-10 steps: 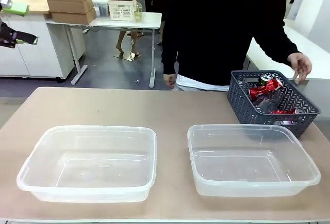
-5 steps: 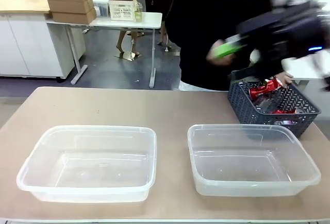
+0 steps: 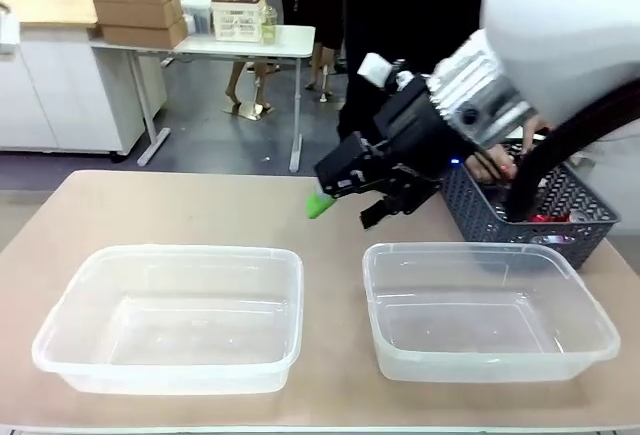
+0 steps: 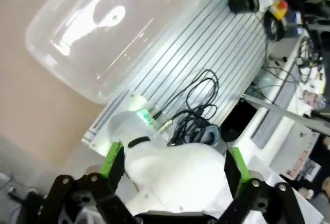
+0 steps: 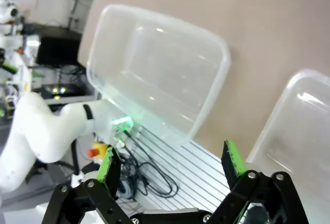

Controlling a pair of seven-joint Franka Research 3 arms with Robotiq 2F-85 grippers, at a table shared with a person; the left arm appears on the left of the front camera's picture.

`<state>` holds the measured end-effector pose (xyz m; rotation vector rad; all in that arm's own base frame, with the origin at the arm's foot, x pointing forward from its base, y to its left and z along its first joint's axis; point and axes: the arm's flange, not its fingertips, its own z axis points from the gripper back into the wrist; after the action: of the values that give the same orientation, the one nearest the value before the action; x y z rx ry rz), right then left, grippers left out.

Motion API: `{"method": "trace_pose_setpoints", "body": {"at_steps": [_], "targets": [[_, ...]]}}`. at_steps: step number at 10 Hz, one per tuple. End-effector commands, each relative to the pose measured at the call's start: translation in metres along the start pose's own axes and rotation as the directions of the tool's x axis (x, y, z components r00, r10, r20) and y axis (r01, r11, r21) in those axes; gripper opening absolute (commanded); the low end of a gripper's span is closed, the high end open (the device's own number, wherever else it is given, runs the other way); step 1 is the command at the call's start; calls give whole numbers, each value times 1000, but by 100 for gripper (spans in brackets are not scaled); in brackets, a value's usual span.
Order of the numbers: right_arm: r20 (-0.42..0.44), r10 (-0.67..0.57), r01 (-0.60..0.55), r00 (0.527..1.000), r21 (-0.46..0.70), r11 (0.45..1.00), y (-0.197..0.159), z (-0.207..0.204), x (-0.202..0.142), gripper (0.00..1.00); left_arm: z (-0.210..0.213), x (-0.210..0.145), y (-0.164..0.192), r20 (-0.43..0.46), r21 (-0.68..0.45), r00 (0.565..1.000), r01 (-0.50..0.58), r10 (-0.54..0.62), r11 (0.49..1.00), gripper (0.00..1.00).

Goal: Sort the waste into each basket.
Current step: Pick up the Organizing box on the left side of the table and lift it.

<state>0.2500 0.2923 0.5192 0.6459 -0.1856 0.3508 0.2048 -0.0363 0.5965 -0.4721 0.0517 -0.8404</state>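
Above the tan table (image 3: 200,205), behind the gap between the tubs, my right claw (image 3: 348,207) hangs spread wide and empty, its green pads (image 3: 320,205) well apart. My bulky white arm (image 3: 560,35) hides much of the dark lattice basket (image 3: 590,220), where the shiny red waste (image 3: 556,218) lies. A person's hand (image 3: 490,165) is at its rim. The left tub (image 3: 170,252) and right tub (image 3: 460,247) are smooth, clear plastic with rounded corners. My left claw (image 4: 174,165) gapes wide too, holding nothing.

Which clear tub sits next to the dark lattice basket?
The right tub, on the robot's right: the basket stands just behind its far rim. The left tub lies well apart from the basket.
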Motion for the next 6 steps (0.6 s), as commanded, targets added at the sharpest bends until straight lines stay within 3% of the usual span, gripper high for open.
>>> {"method": "trace_pose_setpoints", "body": {"at_steps": [1,2,3,4,6], "targets": [[-8,2,-2,1000,-19,1000,-2,-2,1,100,-7,7,-2,5,-28,999,33,-33,999,100],[-44,-128,118,991,-168,979,30,-41,11,100,-33,25,8,81,-24,996,-38,39,999,100],[-90,-237,201,967,-295,934,50,-84,23,100,-64,31,23,142,51,975,-182,173,982,100],[-137,-289,214,947,-400,891,59,-114,30,100,-90,25,37,204,99,951,-257,233,961,100],[-104,-373,259,922,-551,793,58,-138,32,100,-125,5,65,236,213,903,-408,358,888,100]]}}
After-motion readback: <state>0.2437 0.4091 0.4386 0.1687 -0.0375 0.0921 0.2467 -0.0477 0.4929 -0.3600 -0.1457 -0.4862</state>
